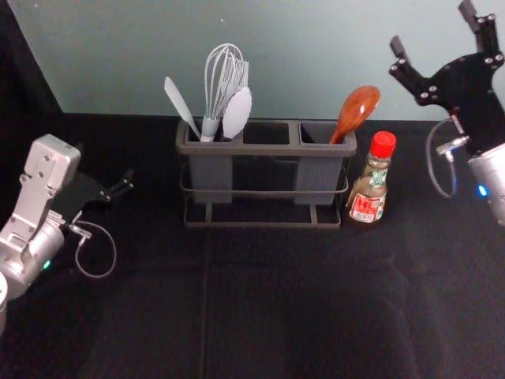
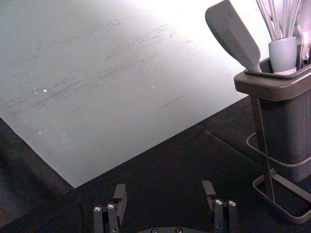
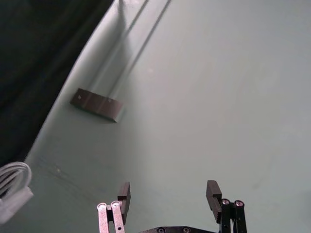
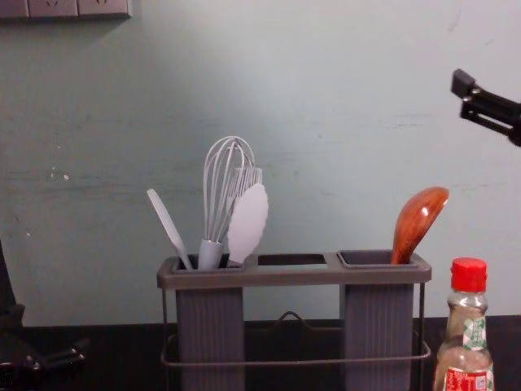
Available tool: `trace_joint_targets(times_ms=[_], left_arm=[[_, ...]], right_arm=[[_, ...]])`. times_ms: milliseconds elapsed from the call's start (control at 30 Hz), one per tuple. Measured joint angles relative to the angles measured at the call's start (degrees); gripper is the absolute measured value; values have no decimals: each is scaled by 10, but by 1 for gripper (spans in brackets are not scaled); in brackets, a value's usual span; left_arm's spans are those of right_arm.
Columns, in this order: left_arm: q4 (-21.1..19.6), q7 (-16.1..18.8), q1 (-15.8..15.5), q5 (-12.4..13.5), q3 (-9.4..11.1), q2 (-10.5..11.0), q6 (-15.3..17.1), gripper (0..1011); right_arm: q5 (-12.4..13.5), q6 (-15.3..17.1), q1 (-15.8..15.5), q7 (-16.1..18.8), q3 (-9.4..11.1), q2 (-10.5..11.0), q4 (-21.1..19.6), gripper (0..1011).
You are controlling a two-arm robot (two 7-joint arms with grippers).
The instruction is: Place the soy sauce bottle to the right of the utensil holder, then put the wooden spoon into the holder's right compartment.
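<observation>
Soy sauce bottle [image 1: 371,185]: upright, capped, just beside the holder, below and inward of the right gripper [image 1: 432,29], which is raised, its 2 fingers apart, nothing between them. Wooden spoon [image 1: 357,110]: handle down in the right compartment [image 1: 319,170], bowl up, leaning outward on the rim, presumably so the walls carry it. The utensil holder [image 1: 268,149] stands inward of that gripper; its left compartment bears a whisk [image 4: 210,254] and pale utensils [image 4: 248,220]. Left gripper [image 2: 164,189]: idle, outward of the holder's left end, fingers apart. Both placements appear complete. Hazard: a low inward sweep could strike spoon or bottle.
</observation>
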Motion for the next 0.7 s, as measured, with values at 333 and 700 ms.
trace_joint_targets(times_ms=[333,700], left_arm=[[0,0,0,0,0,0,0,1011],[0,0,0,0,0,0,0,1011]], right_arm=[[-31,107,-36,-35,24,22,-67,1002],[-30,229,-61,-36,35,50,-94,1002]])
